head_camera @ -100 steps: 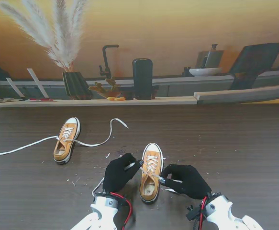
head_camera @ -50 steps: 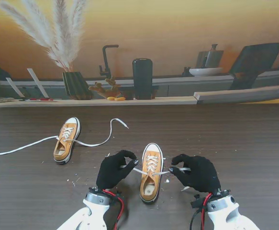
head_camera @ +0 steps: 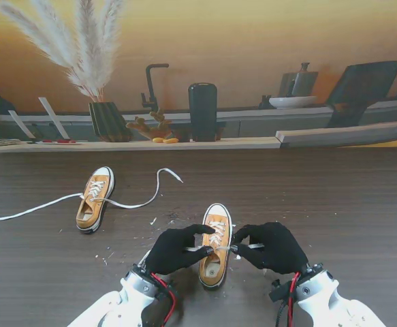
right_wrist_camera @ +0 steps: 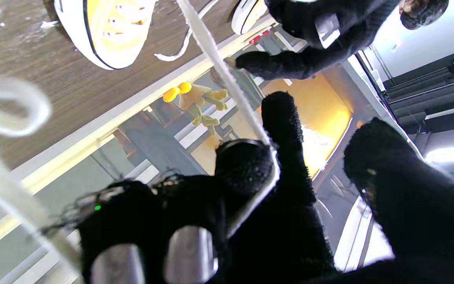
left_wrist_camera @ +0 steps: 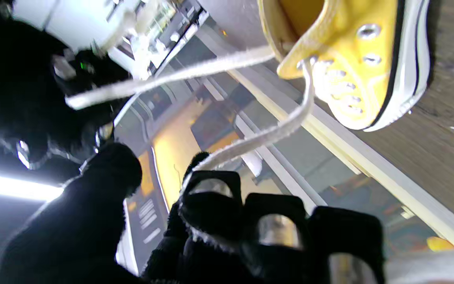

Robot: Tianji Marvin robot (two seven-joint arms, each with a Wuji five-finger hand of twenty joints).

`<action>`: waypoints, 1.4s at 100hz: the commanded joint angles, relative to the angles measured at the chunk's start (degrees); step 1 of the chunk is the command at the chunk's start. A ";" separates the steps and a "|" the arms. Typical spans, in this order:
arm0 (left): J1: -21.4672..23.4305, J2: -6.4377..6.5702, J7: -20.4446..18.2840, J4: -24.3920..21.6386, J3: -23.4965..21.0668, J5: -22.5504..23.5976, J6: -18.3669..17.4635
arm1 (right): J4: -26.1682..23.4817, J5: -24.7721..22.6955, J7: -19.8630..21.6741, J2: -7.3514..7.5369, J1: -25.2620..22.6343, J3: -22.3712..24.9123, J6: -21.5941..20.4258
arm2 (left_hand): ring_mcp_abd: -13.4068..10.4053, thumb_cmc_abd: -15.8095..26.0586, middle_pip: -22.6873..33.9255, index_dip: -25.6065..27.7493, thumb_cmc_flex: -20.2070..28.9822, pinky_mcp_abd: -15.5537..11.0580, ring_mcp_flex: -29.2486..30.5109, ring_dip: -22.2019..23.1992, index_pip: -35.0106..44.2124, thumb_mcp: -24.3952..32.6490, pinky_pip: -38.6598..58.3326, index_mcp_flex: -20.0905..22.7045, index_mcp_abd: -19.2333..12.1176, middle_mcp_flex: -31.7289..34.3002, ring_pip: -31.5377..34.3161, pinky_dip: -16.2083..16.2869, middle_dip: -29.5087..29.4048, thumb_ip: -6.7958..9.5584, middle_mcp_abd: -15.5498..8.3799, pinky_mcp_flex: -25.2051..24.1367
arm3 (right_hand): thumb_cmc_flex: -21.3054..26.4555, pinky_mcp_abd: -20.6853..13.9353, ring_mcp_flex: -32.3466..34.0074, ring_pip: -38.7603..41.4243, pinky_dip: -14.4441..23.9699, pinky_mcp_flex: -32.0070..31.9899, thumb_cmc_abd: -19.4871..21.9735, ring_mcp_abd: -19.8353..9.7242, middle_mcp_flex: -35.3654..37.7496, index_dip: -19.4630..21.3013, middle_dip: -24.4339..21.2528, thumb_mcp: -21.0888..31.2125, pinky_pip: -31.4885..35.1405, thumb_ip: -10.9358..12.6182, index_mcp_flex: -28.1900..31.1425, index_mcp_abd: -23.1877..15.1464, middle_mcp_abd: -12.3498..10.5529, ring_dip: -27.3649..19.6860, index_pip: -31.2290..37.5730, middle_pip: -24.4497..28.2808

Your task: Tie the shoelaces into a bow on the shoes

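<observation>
1. Dark wood-grain covered the desk (head_camera: 334, 204), with two mustard-yellow canvas sneakers on it, both with white toe caps pointing away from me.
2. The nearer sneaker (head_camera: 215, 255) sat close to me, between the two black-gloved hands.
3. The left robot hand (head_camera: 174, 248) reached in from the left, its fingertips over the sneaker's lacing, and pinched one white shoelace end (left_wrist_camera: 258, 138) that ran from the eyelets to its fingers.
4. The right robot hand (head_camera: 270, 247) came in from the right, just beside the sneaker, and held the other white shoelace end (right_wrist_camera: 227, 83), which crossed its bent finger.
5. The two hands' fingertips nearly met over the sneaker's tongue; no bow could be made out there.
6. The second sneaker (head_camera: 94, 199) lay well apart, farther from me and to the left.
7. Its long white lace (head_camera: 28, 210) was untied, one end trailing left across the desk, the other curving right.
8. Small white specks (head_camera: 106, 257) dotted the desk near the left robot hand.
</observation>
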 commanded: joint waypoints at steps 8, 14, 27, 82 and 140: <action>-2.00 1.58 -4.44 -0.11 0.82 2.30 0.39 | -1.80 0.41 1.57 0.09 -0.38 -0.18 -0.63 | -7.65 -8.50 -0.05 -3.91 0.87 -13.96 2.17 0.56 -6.86 -0.12 14.78 -2.73 -6.14 0.95 2.70 -1.72 1.95 -2.07 -4.09 2.09 | -1.45 -0.36 0.92 4.86 0.53 2.06 -0.21 -2.08 3.30 -4.52 1.15 0.47 16.55 0.22 0.78 -1.74 1.69 1.22 3.03 1.02; -3.02 2.07 -5.56 0.17 1.55 3.54 0.07 | -2.25 0.17 1.74 0.15 -0.38 -0.21 -0.78 | -9.16 -12.08 0.02 -5.86 1.36 -15.70 2.21 0.40 -10.62 1.96 14.78 -2.51 -6.55 0.80 2.42 -2.66 2.13 -3.20 -5.61 2.13 | -1.42 -0.36 0.92 4.86 0.55 2.07 -0.18 -2.15 3.29 -4.68 1.14 0.44 16.55 0.12 0.74 -1.87 1.67 1.23 3.19 1.01; -5.85 2.21 -5.46 1.77 4.47 5.06 0.71 | -3.13 0.24 2.69 0.34 -0.42 -0.52 -0.78 | -9.73 -15.15 0.44 -8.74 2.16 -16.09 2.21 0.29 -15.71 5.88 14.78 -0.60 -7.17 0.62 2.18 -3.21 2.24 -3.70 -6.33 2.11 | -1.23 -0.40 0.92 4.85 0.57 2.08 -0.40 -2.19 3.28 -5.07 1.13 0.39 16.55 -0.12 0.63 -2.16 1.60 1.23 3.46 0.95; -17.36 -2.70 3.37 11.53 17.36 2.61 9.60 | -5.12 1.22 8.18 1.59 -2.12 -3.39 -0.60 | -7.82 -4.62 2.22 1.17 4.86 -13.71 2.17 -0.29 24.81 -4.14 14.78 12.61 -14.78 2.70 2.81 -3.06 0.40 -0.88 -3.45 2.03 | -0.35 -0.43 0.93 4.65 0.20 2.07 -0.80 -2.02 3.18 -7.60 1.22 0.43 16.55 -1.19 0.69 -3.18 1.74 1.05 5.79 0.47; -11.96 -4.53 8.81 8.51 14.32 -1.03 15.85 | -3.14 -16.65 9.86 3.41 -0.27 0.70 -0.04 | -4.04 4.18 2.51 14.81 1.03 -9.45 2.10 -0.20 35.73 -0.33 14.78 13.06 -7.55 2.78 2.94 -2.33 -0.68 -2.04 -1.19 1.69 | -1.47 -1.15 0.99 4.55 -0.39 2.16 0.87 -2.91 4.12 -12.60 2.90 -1.10 16.55 -0.20 3.03 -4.38 0.24 1.03 8.39 1.80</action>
